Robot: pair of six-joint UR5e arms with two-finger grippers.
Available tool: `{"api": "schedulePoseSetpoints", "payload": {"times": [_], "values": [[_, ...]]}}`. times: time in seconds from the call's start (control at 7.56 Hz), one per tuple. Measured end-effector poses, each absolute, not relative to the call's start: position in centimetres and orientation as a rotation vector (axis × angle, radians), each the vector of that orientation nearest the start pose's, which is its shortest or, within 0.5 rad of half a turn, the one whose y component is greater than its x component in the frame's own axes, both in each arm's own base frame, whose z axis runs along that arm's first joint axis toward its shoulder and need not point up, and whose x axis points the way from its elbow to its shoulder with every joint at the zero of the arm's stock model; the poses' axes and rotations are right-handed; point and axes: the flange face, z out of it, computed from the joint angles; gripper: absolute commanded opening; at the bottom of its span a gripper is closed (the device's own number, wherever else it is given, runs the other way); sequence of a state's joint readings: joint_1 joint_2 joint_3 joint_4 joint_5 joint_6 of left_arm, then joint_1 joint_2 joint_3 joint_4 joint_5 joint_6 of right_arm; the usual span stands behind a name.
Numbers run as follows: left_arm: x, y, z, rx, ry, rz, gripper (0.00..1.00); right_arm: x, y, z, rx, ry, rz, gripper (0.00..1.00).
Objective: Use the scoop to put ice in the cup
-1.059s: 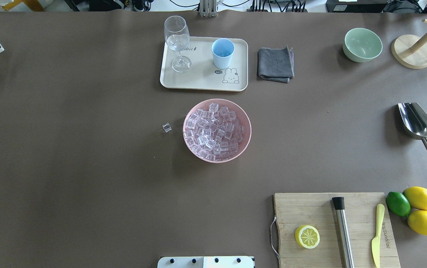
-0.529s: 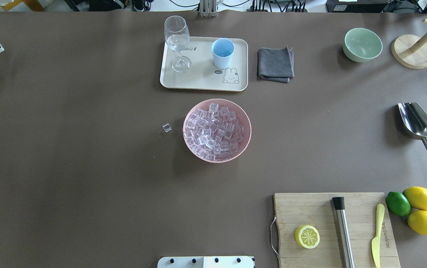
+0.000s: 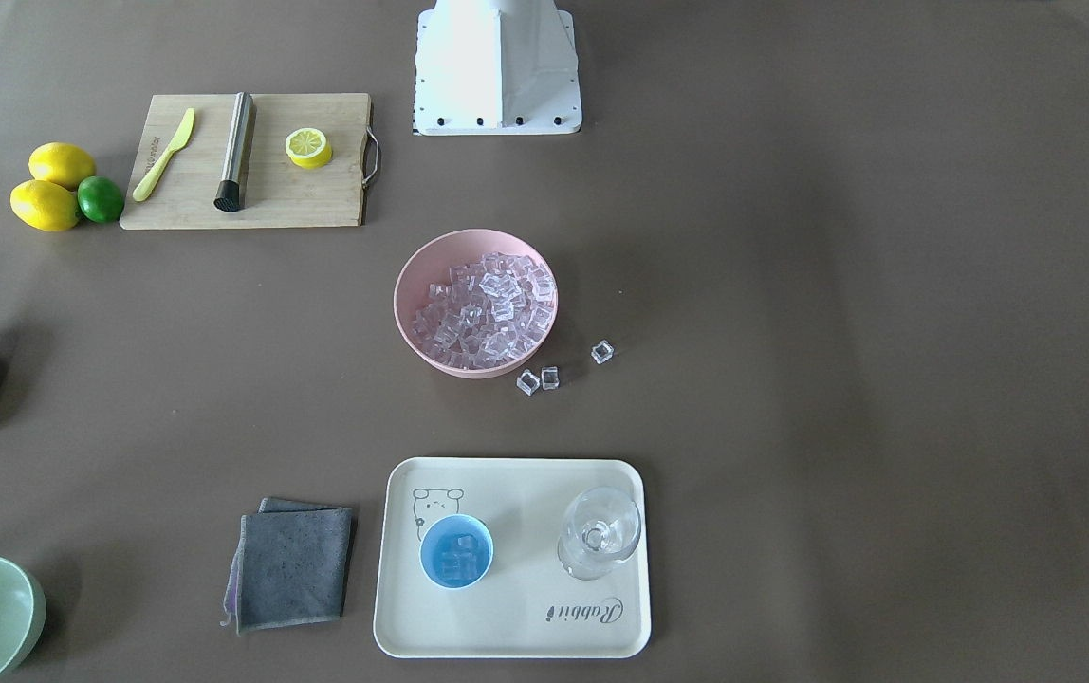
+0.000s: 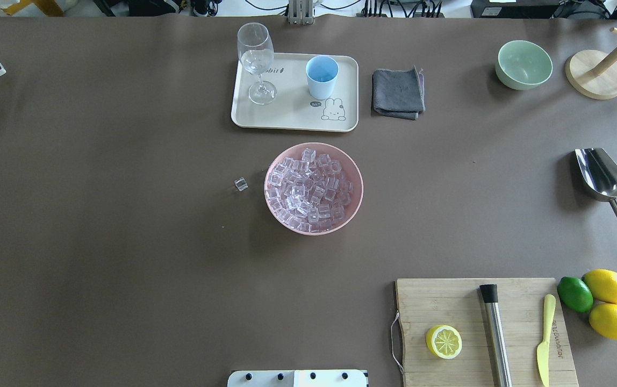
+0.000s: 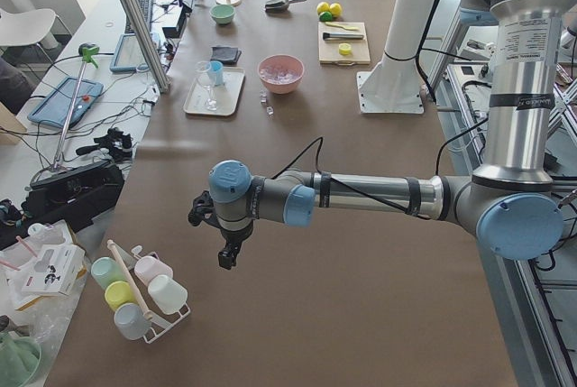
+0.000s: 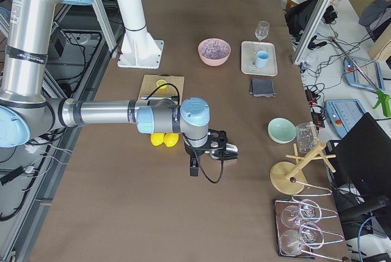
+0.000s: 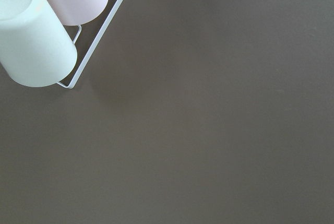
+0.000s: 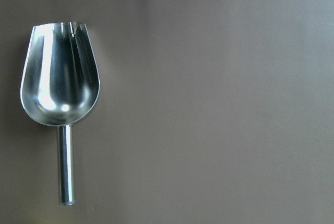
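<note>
The ice (image 4: pixel 313 189) fills a pink bowl (image 4: pixel 356 177) at mid-table, and three loose cubes (image 3: pixel 550 377) lie on the table beside it. The light-blue cup (image 3: pixel 456 552) stands on a cream tray (image 3: pixel 516 617) with a few cubes inside. The steel scoop (image 4: pixel 603 177) lies empty on the table at the right, and fills the left of the right wrist view (image 8: pixel 60 78). My right gripper (image 6: pixel 227 149) hovers over that spot, and it is open. My left gripper (image 5: pixel 229 259) hangs far off near a cup rack (image 5: pixel 135 292), open.
A wine glass (image 4: pixel 256 62) shares the tray. A grey cloth (image 4: pixel 397 92), a green bowl (image 4: pixel 523 64) and a wooden stand (image 4: pixel 594 72) sit at the back right. A cutting board (image 4: pixel 448 301) holds a lemon half, a steel cylinder (image 4: pixel 495 333) and a knife, with lemons and a lime beside it.
</note>
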State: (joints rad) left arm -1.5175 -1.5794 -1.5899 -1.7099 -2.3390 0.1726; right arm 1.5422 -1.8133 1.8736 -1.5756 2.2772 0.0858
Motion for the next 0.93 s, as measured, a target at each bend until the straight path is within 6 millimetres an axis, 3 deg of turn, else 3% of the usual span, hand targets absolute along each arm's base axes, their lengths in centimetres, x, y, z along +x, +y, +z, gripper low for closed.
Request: {"api": "schedulePoseSetpoints", "payload": {"times": [0.93], "values": [[-3.57, -50.96, 62.83, 0.205, 0.755, 0.285, 0.99, 6.53, -39.3, 62.22, 0.013, -0.672, 0.023, 1.0]]}}
